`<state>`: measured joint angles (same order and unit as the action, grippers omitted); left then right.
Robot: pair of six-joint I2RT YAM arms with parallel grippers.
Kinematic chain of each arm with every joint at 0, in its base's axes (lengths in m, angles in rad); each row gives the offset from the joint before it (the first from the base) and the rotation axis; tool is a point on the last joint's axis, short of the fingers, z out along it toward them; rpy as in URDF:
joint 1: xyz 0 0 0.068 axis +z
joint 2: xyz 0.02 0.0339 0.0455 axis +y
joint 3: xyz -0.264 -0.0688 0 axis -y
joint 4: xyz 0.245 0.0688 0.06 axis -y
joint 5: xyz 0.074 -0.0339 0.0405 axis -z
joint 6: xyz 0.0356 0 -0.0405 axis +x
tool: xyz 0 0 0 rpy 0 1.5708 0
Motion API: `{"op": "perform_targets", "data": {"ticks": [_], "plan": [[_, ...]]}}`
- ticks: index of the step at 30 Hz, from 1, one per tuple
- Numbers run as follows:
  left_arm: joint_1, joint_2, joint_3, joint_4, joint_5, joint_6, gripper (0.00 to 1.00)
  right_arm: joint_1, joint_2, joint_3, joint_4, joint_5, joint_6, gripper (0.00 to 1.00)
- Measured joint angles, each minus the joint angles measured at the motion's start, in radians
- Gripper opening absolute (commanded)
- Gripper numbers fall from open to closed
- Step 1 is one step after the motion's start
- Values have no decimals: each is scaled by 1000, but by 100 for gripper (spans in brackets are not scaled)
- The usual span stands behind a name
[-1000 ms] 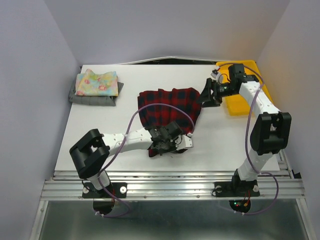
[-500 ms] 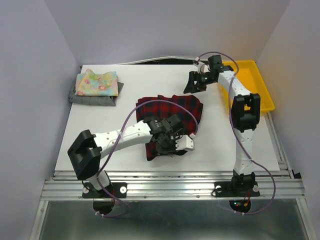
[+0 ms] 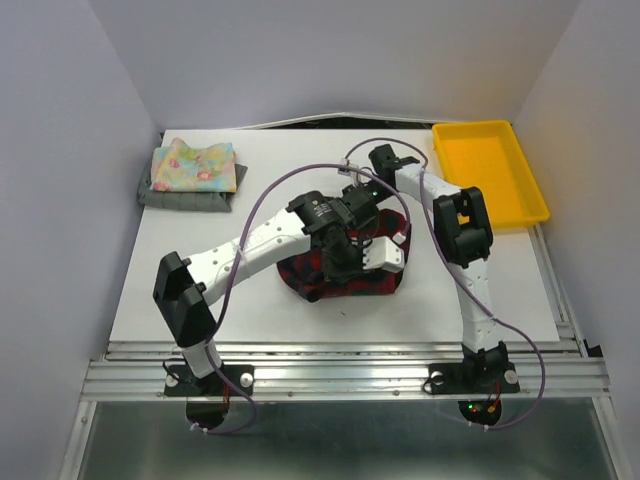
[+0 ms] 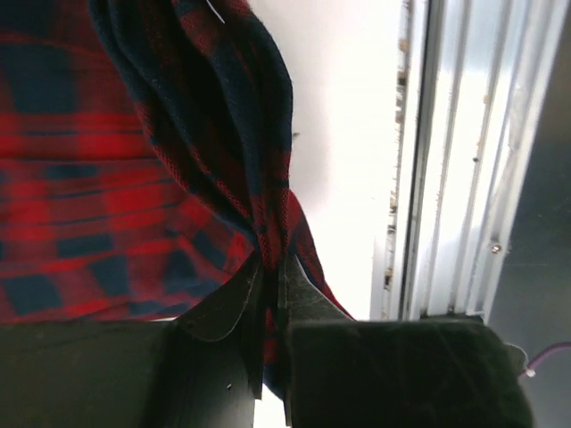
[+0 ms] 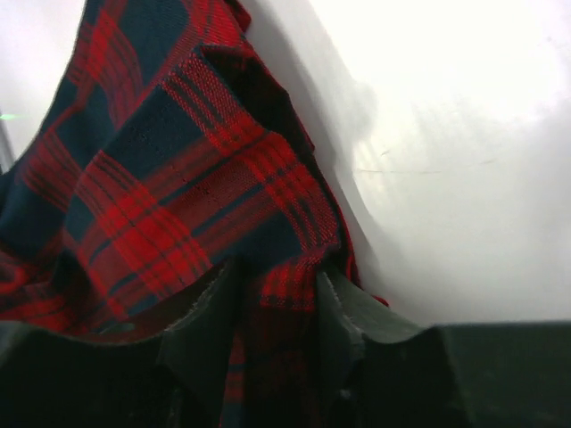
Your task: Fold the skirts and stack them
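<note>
The plaid skirt (image 3: 340, 286) has bunched on the white table (image 3: 200, 230).

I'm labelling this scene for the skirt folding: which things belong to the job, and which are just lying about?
Job: plaid skirt, pinched in the left end effector; floral skirt; grey skirt beneath it.
Lying about: yellow tray.

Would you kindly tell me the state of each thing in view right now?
Plaid skirt: bunched up, not yet folded flat.
Grey skirt: folded, bottom of the pile.
Floral skirt: folded, lying on the grey skirt.
Tray: empty.
Left gripper: shut on the plaid skirt.
Right gripper: fingers either side of a plaid edge; grip unclear.
</note>
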<state>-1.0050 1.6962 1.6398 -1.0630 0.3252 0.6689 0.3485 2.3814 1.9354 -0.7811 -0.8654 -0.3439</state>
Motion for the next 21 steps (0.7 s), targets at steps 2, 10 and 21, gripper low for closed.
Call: {"op": "perform_targets", "data": {"ticks": [2,10,21], "plan": [[29,14,42,-12,-9,22,0,-1,0,-35,-4,-32,-20,36],[127,110,208,-55,-76,116,0,9,-44,-145,-23,-109,-83,33],[185,220,252,73,-179,229,0,46,-66,-203,-24,-168,-93,32]]}}
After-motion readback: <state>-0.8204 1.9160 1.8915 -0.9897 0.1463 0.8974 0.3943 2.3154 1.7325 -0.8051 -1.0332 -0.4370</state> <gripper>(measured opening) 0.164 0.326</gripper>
